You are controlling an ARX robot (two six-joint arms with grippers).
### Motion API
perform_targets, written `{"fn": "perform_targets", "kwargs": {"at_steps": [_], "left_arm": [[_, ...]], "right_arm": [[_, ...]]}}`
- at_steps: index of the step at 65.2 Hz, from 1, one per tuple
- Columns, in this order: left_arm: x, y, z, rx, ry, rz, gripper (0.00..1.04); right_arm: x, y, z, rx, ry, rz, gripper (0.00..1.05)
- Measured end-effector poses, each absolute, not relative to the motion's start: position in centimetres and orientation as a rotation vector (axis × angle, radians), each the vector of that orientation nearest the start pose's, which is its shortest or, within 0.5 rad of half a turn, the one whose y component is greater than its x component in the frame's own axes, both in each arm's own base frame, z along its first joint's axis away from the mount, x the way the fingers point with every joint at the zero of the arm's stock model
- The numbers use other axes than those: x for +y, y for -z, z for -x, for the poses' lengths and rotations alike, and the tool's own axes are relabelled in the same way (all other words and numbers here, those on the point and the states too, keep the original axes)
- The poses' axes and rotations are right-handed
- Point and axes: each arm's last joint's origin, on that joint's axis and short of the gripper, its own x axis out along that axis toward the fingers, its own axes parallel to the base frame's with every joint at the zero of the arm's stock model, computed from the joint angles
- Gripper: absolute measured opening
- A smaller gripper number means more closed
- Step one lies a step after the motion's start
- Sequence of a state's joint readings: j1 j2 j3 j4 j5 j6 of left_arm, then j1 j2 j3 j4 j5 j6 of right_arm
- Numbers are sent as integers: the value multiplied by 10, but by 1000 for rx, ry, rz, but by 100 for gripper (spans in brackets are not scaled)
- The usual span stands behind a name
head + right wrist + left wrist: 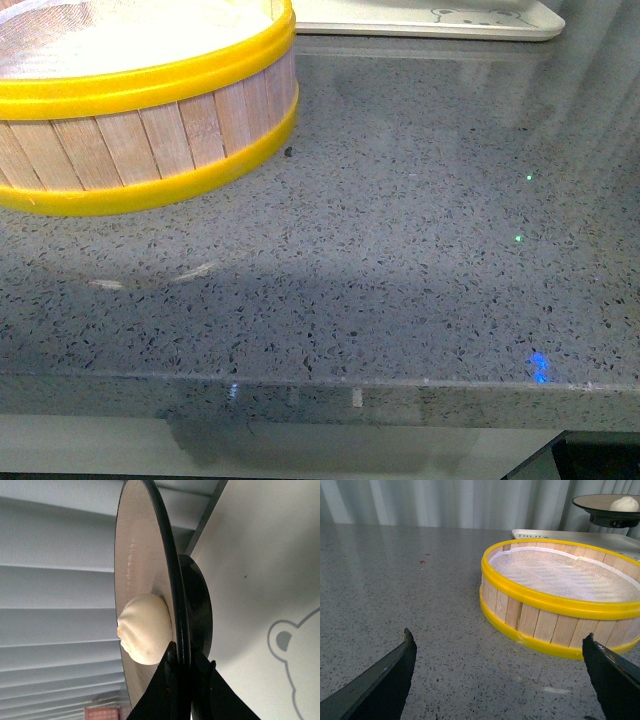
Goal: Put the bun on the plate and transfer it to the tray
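In the right wrist view the cream bun (145, 630) rests on the tan inside of the black-rimmed plate (135, 555). My right gripper (181, 656) is shut on the plate's rim, just beside the bun. The pale tray (260, 570) with its bear face lies right behind the plate's black foot. From the left wrist view the plate (600, 502) carries the bun (624, 503) up in the air, beyond the tray (570, 535). My left gripper (498, 645) hangs open and empty over the counter. A strip of the tray (430, 20) shows along the far edge of the front view, where neither arm appears.
A yellow-rimmed wooden steamer basket (140, 110) with a white mesh floor stands at the far left of the grey speckled counter (400, 250), close in front of my left gripper's fingers (600, 665). The counter's front edge (320, 380) runs across the near side. Ribbed pale wall panels stand behind.
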State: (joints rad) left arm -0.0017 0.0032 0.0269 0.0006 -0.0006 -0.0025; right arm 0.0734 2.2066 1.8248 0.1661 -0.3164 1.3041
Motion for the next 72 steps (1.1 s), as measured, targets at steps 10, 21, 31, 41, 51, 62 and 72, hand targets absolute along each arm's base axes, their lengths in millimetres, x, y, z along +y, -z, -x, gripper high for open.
{"fn": "perform_targets", "kwargs": {"at_steps": [10, 21, 31, 41, 51, 62, 72], "left_arm": [[0, -172, -96, -24, 1, 3, 98], [0, -172, -96, -24, 1, 3, 98], [0, -172, -96, -24, 1, 3, 98], [0, -172, -96, -24, 1, 3, 98], [0, -172, -96, -24, 1, 3, 98], [0, -172, -96, -24, 1, 3, 98], [0, -172, -96, -24, 1, 3, 98]], "right_arm": [[62, -255, -515, 456, -210, -1308, 2], [60, -225, -508, 511, -156, -1330, 2], [51, -220, -508, 508, -131, -1338, 2], [46, -221, -509, 500, -123, -1343, 2], [44, -221, -509, 507, -116, -1344, 2], [43, -221, -511, 512, -117, -1346, 2], [41, -219, -511, 533, -94, -1344, 2]]}}
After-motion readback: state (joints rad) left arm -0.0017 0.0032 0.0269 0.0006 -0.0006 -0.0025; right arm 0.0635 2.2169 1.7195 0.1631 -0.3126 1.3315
